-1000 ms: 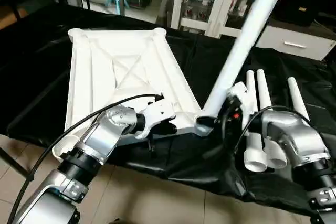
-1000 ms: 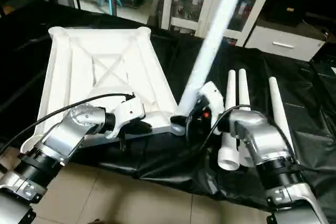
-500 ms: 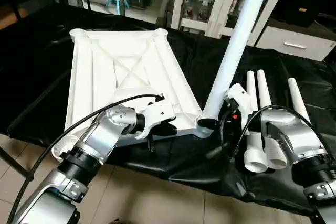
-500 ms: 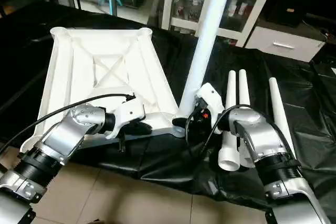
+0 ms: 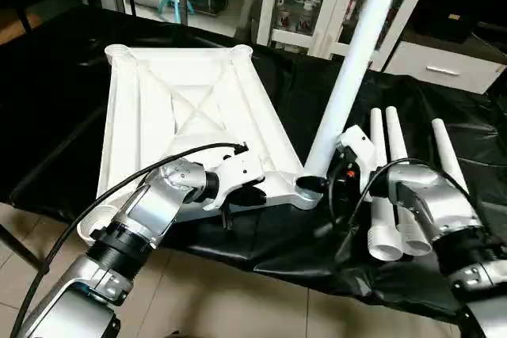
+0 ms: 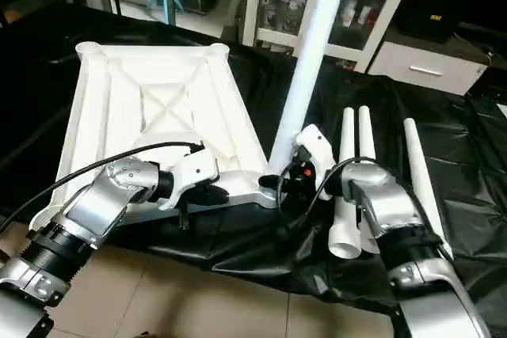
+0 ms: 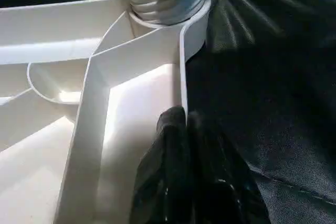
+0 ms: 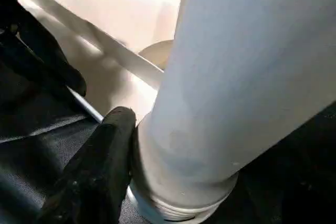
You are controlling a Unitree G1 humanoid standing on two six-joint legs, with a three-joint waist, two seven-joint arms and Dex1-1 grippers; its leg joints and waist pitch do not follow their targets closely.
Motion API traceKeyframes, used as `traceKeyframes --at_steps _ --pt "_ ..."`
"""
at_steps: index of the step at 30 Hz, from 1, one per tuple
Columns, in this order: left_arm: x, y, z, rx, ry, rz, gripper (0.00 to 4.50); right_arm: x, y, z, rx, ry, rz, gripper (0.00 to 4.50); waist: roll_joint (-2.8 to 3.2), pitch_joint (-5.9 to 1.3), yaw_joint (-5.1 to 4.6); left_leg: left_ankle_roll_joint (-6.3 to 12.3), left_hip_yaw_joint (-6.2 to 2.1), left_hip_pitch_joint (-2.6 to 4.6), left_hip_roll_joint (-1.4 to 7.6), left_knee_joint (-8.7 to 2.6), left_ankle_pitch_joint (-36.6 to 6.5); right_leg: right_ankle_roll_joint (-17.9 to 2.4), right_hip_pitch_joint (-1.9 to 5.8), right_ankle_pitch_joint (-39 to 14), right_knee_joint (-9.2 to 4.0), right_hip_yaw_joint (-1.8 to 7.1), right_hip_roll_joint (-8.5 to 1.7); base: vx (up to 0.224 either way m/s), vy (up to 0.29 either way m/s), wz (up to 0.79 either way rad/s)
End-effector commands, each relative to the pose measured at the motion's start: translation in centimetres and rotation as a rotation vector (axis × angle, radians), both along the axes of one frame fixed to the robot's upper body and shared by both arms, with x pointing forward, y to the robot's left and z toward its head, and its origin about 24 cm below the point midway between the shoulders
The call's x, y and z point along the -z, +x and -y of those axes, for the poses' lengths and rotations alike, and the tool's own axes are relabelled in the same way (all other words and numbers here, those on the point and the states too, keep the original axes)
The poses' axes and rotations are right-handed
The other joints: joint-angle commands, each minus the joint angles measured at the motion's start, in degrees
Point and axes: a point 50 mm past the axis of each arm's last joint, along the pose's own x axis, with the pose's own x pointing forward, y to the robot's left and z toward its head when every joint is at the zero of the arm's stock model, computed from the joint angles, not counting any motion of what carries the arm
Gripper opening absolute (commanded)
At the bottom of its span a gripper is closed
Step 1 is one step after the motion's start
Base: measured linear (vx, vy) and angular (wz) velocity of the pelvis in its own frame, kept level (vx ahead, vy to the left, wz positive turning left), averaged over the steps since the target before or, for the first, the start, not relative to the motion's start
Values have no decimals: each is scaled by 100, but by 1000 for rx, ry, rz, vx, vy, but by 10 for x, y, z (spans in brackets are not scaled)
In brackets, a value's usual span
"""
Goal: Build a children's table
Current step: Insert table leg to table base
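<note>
First leg (image 5: 354,61) stands in the tabletop (image 5: 150,108) corner socket, gripped by the right end effector (image 5: 337,181); left end effector (image 5: 252,192) pinches the rim; three legs (image 5: 396,187) remain.

White ribbed top (image 5: 190,108) and white legs (image 5: 396,187) lie on a black-covered table (image 5: 317,93) (glossy, creased); silver forearms (image 5: 158,203) end in black claw fingers (image 7: 173,182).

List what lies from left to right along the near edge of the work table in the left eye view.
left gripper → near corner socket of the tabletop → right gripper → three loose legs
</note>
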Motion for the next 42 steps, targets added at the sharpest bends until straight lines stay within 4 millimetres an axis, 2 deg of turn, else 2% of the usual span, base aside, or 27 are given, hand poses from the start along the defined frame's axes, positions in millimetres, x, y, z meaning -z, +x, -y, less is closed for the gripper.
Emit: traceKeyframes --at_steps 1,6,10,15,19,22,24,25,26,34,42 --pt "16 -13 7 72 35 -83 0 15 -2 6 58 -31 -49 256 21 -309 -19 351 -45 48 255 -334 -57 -1571 287 622 -299 296 -424 0 0 0" --pt "16 -15 7 77 31 -86 0 16 -3 4 59 -11 -46 256 5 -312 -55 229 -56 52 261 -355 -233 -1489 282 420 -316 292 -419 0 0 0" --pt "17 -16 6 75 33 -85 0 23 -8 3 52 2 -64 256 -18 -317 -73 238 -56 48 261 -353 -210 -1479 281 489 -314 292 -420 0 0 0" --pt "18 -16 5 72 34 -87 0 31 -15 4 81 37 -84 256 -16 -325 -72 281 -57 50 261 -352 -155 -1493 281 628 -308 294 -419 0 0 0" --pt "19 -17 6 72 33 -89 0 42 -25 5 128 85 -98 256 -4 -314 -66 204 -61 67 270 -378 -368 -1455 264 423 -339 290 -417 0 0 0" --pt "19 -17 6 72 33 -89 0 49 -32 6 177 129 -91 256 20 -302 -60 80 -71 76 282 -406 -630 -1394 254 188 -366 292 -426 0 0 0" --pt "19 -17 6 73 33 -89 0 52 -35 7 200 146 -85 256 11 -299 -53 37 -76 68 281 -413 -677 -1323 253 129 -378 297 -433 0 0 0" --pt "19 -17 7 74 33 -89 0 54 -39 6 209 156 -78 256 42 -297 -51 18 -81 73 283 -423 -707 -1312 252 82 -383 294 -431 0 0 0" --pt "19 -17 7 74 33 -89 0 54 -39 6 209 156 -78 256 17 -297 -56 4 -78 72 282 -421 -735 -1291 253 35 -391 294 -428 0 0 0" --pt "18 -15 8 79 33 -86 0 65 -48 7 269 164 -54 256 59 -296 -45 -39 -83 73 280 -438 -789 -1265 247 69 -401 295 -422 0 0 0" --pt "17 -14 7 74 36 -82 0 70 -54 13 319 144 7 256 69 -266 -62 -131 -102 70 294 -488 -1193 -1102 224 -567 -479 302 -438 0 0 0"
